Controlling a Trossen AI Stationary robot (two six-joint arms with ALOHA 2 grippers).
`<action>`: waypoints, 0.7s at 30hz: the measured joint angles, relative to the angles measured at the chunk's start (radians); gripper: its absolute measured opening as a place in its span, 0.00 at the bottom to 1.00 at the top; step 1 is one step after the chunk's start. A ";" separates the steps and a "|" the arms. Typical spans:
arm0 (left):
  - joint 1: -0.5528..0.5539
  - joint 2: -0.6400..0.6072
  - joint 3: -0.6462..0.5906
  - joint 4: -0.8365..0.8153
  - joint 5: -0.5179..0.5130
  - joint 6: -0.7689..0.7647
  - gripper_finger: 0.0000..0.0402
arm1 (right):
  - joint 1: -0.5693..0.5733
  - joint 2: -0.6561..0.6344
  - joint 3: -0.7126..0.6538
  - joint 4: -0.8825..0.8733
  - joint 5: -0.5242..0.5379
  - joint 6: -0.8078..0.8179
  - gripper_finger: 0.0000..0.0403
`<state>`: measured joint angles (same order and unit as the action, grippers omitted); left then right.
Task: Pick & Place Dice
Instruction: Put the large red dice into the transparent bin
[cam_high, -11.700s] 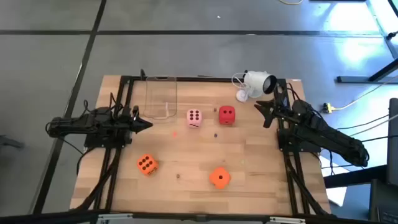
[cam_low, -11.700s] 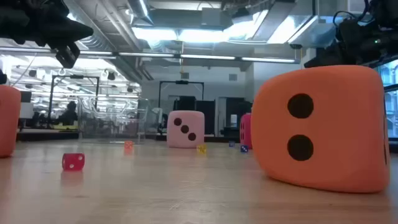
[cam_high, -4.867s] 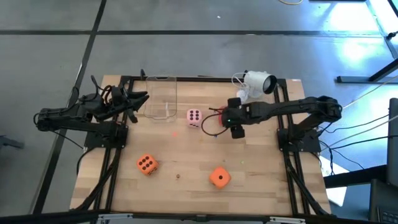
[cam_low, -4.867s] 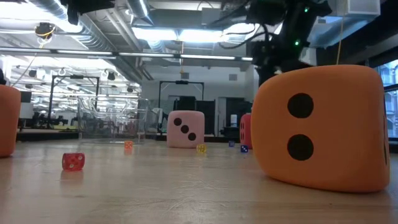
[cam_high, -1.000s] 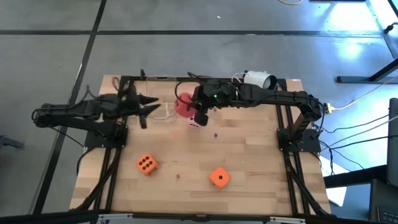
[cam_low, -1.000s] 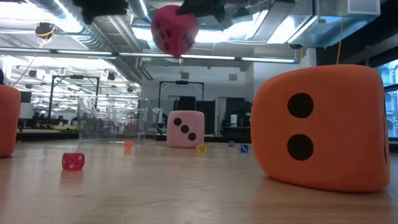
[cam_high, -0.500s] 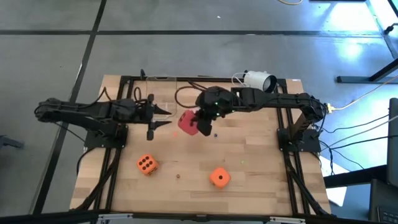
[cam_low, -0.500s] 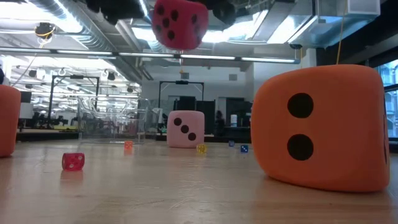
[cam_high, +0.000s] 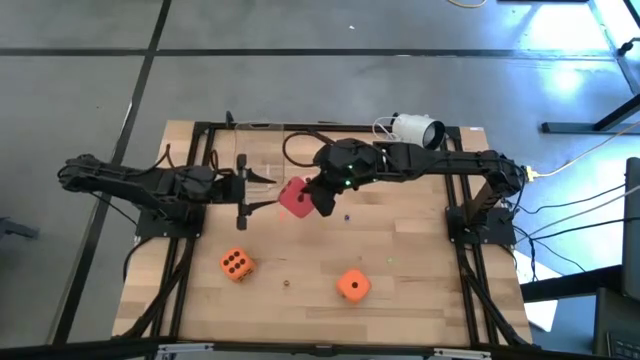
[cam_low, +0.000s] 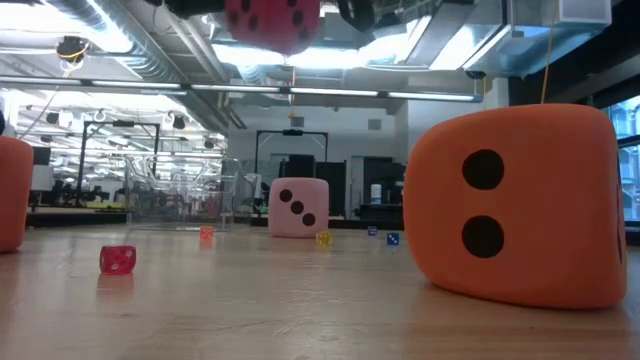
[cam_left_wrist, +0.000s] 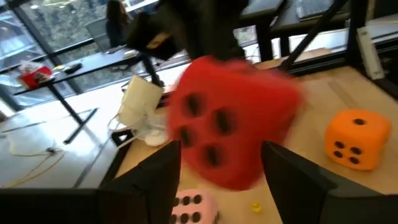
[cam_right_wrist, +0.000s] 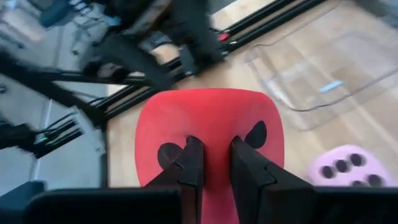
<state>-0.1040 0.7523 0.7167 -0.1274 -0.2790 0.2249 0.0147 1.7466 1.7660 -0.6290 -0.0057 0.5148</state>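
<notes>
Handover step: the right gripper (cam_high: 318, 197) holds the red die (cam_high: 295, 197) aloft above the counter (cam_high: 400, 260), fingers clamped into its soft face. The left gripper (cam_high: 256, 190) waits just beside it, fingers apart. Seat the left fingers squarely on opposite faces before releasing. Die: red foam cube, dark pips.

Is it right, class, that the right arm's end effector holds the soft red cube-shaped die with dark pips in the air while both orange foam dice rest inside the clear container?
Not quite. The right end effector does hold the soft red cube-shaped die aloft, but the high view shows both orange foam dice on the bare wooden table, outside the clear container.
</notes>
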 joint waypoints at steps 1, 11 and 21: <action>-0.004 -0.003 0.004 -0.006 0.000 -0.001 0.56 | -0.002 0.000 0.000 -0.001 0.009 0.000 0.12; -0.012 0.012 0.134 -0.132 -0.040 -0.013 0.58 | -0.015 -0.009 0.000 0.013 -0.017 0.001 0.11; -0.012 0.068 0.148 -0.149 -0.013 -0.057 0.58 | -0.021 -0.009 0.000 0.057 -0.044 0.001 0.09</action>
<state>-0.1162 0.8202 0.8646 -0.2760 -0.2921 0.1676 -0.0059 1.7378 1.7657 -0.5716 -0.0497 0.5159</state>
